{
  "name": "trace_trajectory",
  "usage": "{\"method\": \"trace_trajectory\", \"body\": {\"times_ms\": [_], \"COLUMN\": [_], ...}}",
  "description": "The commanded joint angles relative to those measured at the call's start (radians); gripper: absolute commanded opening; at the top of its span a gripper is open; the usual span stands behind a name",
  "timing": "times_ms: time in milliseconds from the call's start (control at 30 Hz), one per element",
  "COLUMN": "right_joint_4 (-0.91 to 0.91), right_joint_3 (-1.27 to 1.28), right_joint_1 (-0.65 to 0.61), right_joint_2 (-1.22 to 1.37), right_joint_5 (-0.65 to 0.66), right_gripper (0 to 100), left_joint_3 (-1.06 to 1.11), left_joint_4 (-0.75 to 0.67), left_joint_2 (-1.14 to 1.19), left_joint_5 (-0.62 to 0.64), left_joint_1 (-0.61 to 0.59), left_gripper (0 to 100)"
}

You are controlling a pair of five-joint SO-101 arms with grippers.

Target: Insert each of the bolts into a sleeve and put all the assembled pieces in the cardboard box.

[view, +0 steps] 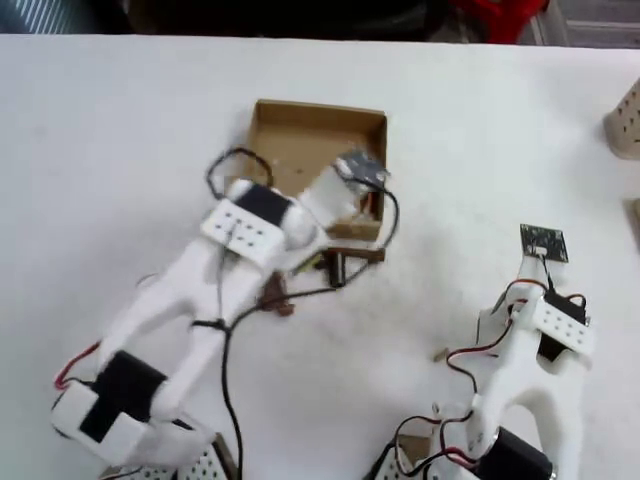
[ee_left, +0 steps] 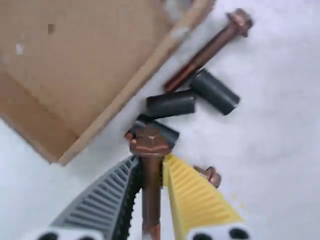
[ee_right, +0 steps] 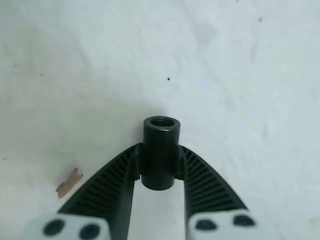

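Left wrist view: a copper-coloured metal bolt w/ flanged hex head [ee_left: 149, 143] is clamped by its shank between the grey and yellow fingers of the left gripper [ee_left: 150, 161], jaws narrow around it. The head is seen just past the fingertips. It is set against a black cylindrical sleeve [ee_left: 169, 132] lying on the white table [ee_left: 280, 150]; whether it has entered the bore can't be told. Two more black sleeves [ee_left: 171, 104] and a long loose copper bolt [ee_left: 207, 50] are laid just beyond, beside the wall of the brown cardboard box [ee_left: 75, 65]. Another bolt head [ee_left: 211, 175] is seen next to the yellow finger.

Right wrist view: a short black tubular sleeve [ee_right: 161, 135], open bore facing away from the wrist, is pinched at its mid/rear part by the black-fingered right gripper [ee_right: 160, 150], closed on it, front end sticking out past the tips, over bare table.
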Motion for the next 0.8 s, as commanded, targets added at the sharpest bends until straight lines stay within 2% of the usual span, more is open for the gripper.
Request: {"method": "trace_trajectory", "body": {"times_ms": [0, 167, 267, 400, 667, 767], "right_joint_4": [-0.012, -0.012, -0.012, -0.012, -0.012, -0.012], "right_joint_3": [-0.006, -0.005, -0.005, -0.005, -0.005, -0.005], "right_joint_1": [0.004, 0.004, 0.004, 0.004, 0.004, 0.004], "right_joint_2": [-0.028, -0.028, -0.028, -0.028, -0.028, -0.028], "right_joint_5": [0.005, 0.009, 0.011, 0.011, 0.011, 0.011], "right_gripper": [1.7, 1.7, 1.7, 1.7, 1.7, 1.7], "left_joint_3": [-0.052, 0.008, 0.095, 0.207, 0.25, 0.253], "left_joint_4": [0.051, 0.066, 0.018, -0.051, -0.107, -0.104], "left_joint_2": [-0.079, -0.084, -0.084, -0.084, -0.079, -0.081], "left_joint_5": [0.097, 0.169, 0.181, 0.273, 0.281, 0.23], "left_joint_1": [-0.174, -0.363, -0.43, -0.466, -0.466, -0.466], "left_gripper": [3, 3, 12, 23, 20, 20]}}
